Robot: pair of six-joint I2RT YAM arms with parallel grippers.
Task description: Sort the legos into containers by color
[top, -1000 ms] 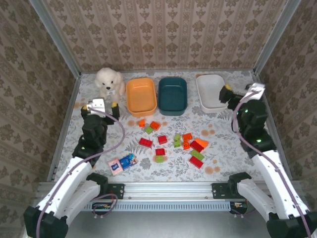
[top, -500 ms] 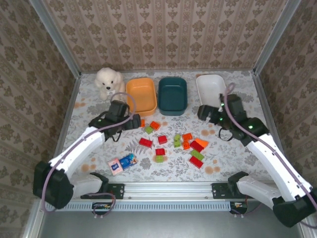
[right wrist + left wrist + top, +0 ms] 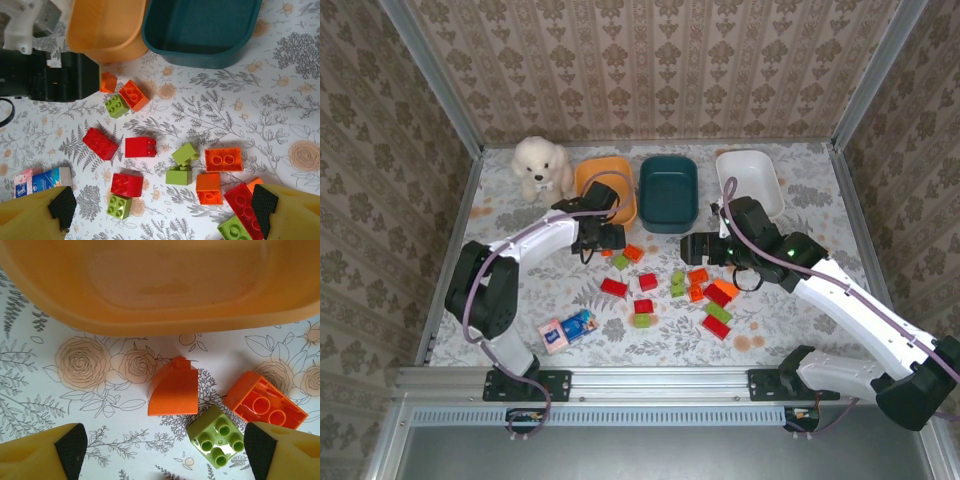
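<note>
Overhead, both arms are reaching toward the middle of the frame, and the legos are lying scattered on the floral table below the containers.
In the left wrist view, the left gripper is hanging with its fingers spread wide and gripping nothing. An orange curved brick, a lime green brick and an orange brick are sitting in the span between them, under the orange tub running across the top. The right gripper is also standing apart and empty, its fingers in the lower corners and more of the legos lying mid-frame. The dark teal tub is sitting at upper right there. Overhead, the white tub is sitting at upper right.
</note>
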